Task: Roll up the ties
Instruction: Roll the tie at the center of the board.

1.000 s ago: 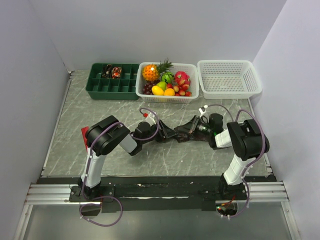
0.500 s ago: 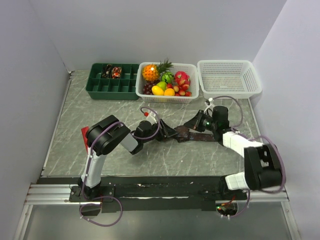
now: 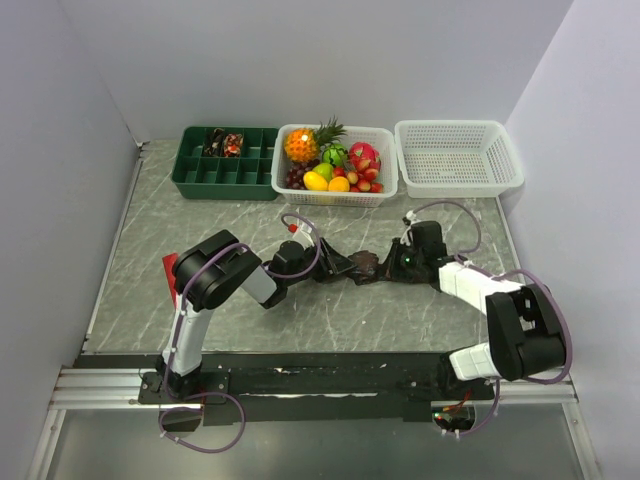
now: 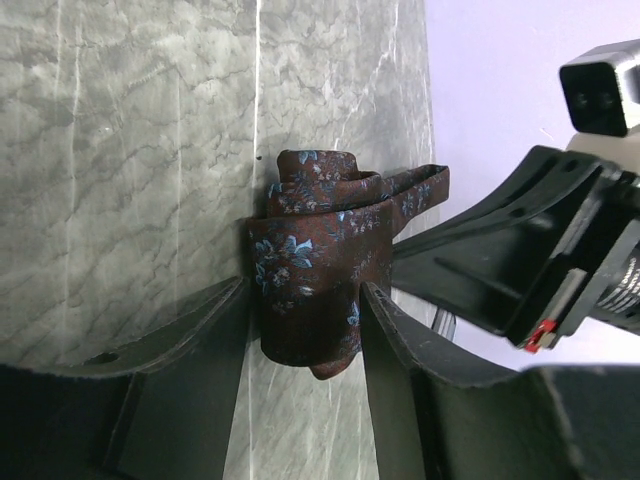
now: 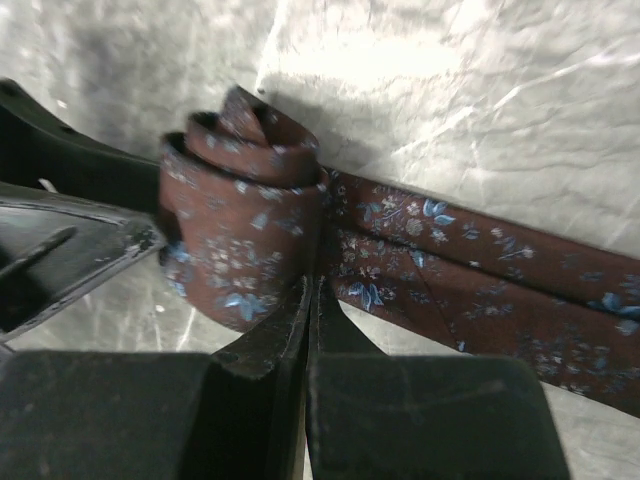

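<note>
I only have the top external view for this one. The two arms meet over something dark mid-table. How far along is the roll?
Observer: The left wrist view shows part of the tie wound into a coil. It sits between the left fingers, which touch it on both sides.
Operator: Is the right arm gripping fabric?
Observer: The right wrist view shows the right fingers shut against each other, tips at the spot where coil meets tail.
Operator: Is any tie left unrolled?
Observer: Yes, a flat tail runs away from the coil across the table, dark maroon with small blue flowers.
</note>
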Action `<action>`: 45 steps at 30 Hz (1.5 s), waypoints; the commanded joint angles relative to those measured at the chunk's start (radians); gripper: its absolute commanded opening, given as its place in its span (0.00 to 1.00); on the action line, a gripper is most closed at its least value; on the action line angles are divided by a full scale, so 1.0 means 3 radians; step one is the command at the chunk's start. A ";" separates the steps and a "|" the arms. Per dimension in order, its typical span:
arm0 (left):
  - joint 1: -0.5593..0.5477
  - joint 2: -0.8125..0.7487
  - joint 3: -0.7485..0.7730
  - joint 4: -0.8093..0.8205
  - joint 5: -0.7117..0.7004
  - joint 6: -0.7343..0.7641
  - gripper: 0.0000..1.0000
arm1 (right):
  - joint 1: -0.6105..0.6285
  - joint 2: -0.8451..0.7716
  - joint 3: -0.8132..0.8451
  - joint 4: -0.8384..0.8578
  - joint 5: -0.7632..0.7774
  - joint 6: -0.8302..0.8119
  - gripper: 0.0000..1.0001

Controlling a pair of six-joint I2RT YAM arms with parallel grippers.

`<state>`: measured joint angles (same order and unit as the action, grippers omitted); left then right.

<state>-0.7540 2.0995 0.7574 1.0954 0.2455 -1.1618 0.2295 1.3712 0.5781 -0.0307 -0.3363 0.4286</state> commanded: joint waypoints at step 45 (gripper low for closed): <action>-0.0084 0.0002 0.0155 -0.0261 -0.0108 0.0258 0.51 | 0.0564 0.0578 0.0681 -0.0624 0.1111 -0.0140 0.00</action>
<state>-0.7609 2.0987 0.7811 1.0618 0.2363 -1.1183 0.3855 1.4994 0.7551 -0.1703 -0.0448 0.3981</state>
